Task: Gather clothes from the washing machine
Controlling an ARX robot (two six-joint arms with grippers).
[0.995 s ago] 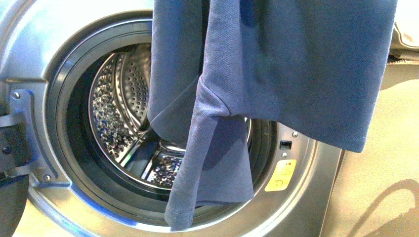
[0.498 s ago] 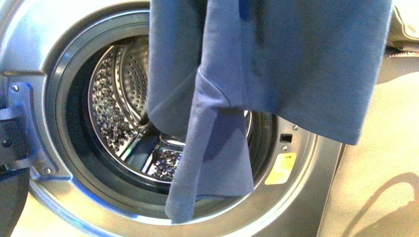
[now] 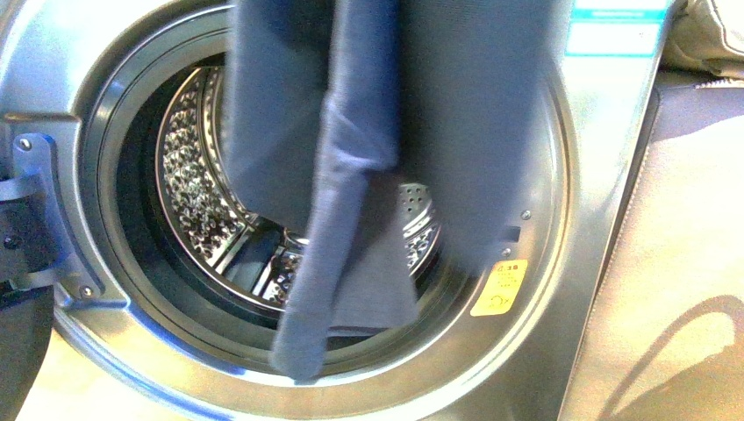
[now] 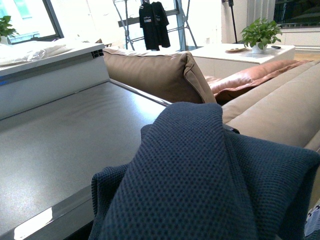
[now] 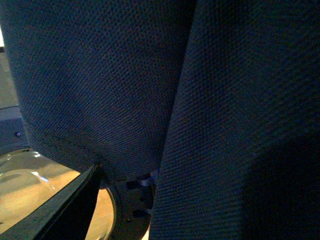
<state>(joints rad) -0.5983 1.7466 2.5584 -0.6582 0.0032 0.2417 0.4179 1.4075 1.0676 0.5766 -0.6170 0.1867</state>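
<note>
Dangling the clothes [image 3: 368,132] before the washing machine [image 3: 526,368], across its open drum [image 3: 197,202]; smothering both wrist views, hiding each gripper: apart or clamped, cannot tell.

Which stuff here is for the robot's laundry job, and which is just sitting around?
For the job: blue clothes, washing machine.
Just sitting around: brown cushion, potted plant, black shirts on the rack.

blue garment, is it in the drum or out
Out: the blue garment hangs in front of the washing machine opening, its hem crossing the front rim.
</note>
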